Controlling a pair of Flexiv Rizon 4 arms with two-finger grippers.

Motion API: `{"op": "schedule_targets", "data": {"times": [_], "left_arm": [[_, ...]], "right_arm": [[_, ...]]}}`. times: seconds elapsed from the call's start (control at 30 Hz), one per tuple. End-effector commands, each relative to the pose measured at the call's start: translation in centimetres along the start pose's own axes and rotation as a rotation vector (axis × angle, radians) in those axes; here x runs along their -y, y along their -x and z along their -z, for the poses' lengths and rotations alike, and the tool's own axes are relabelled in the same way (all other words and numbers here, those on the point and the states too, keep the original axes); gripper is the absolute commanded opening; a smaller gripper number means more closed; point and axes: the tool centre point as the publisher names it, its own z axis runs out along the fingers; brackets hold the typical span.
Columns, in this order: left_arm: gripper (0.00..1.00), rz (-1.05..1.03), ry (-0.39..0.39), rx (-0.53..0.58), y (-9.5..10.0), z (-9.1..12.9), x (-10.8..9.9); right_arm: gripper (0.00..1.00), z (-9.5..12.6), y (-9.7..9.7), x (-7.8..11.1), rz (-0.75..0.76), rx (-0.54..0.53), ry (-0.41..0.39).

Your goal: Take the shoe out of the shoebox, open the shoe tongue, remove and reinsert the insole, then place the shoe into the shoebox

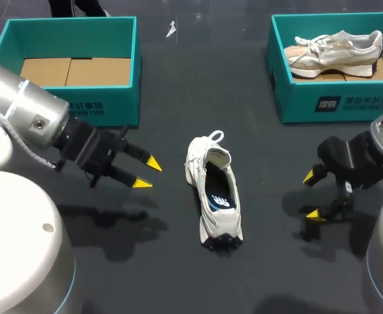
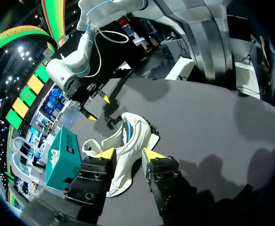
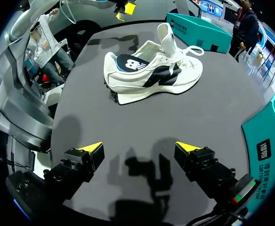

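Note:
A white shoe lies on the dark table in the middle, toe toward the boxes, tongue pulled up. Its dark blue insole shows inside. My left gripper hovers left of the shoe, fingers partly apart with nothing between them. In the left wrist view that gripper points at the shoe just ahead. My right gripper is right of the shoe, wide open and empty. From the right wrist view, the shoe lies on its sole well ahead of the gripper.
An empty teal shoebox with a cardboard floor stands at the back left. A second teal shoebox at the back right holds another pale shoe.

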Motion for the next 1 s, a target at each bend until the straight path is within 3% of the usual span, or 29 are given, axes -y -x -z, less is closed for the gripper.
{"op": "schedule_targets", "data": {"times": [0.03, 0.17, 0.57, 0.83, 1.0], "left_arm": [[0.00, -0.053, -0.004, -0.289, 1.2, 4.5, -0.4], [0.00, -0.090, -0.012, -0.522, 2.1, 5.6, -1.0], [0.00, -0.090, -0.012, -0.522, 2.1, 5.6, -1.0], [0.00, -0.255, 0.005, -0.589, 4.2, 3.6, -0.2], [0.00, -0.343, -0.032, -0.621, 4.5, 2.4, 0.7]], "right_arm": [[1.00, 0.1, -0.2, 0.0, 0.000, 0.003, -0.002], [1.00, 0.1, -0.2, 0.0, 0.000, 0.003, -0.002], [1.00, 0.1, -0.2, 0.0, 0.000, 0.003, -0.002], [1.00, 0.1, -0.2, 0.0, 0.000, 0.003, -0.002], [1.00, 0.1, -0.2, 0.0, 0.000, 0.003, -0.002]]}}
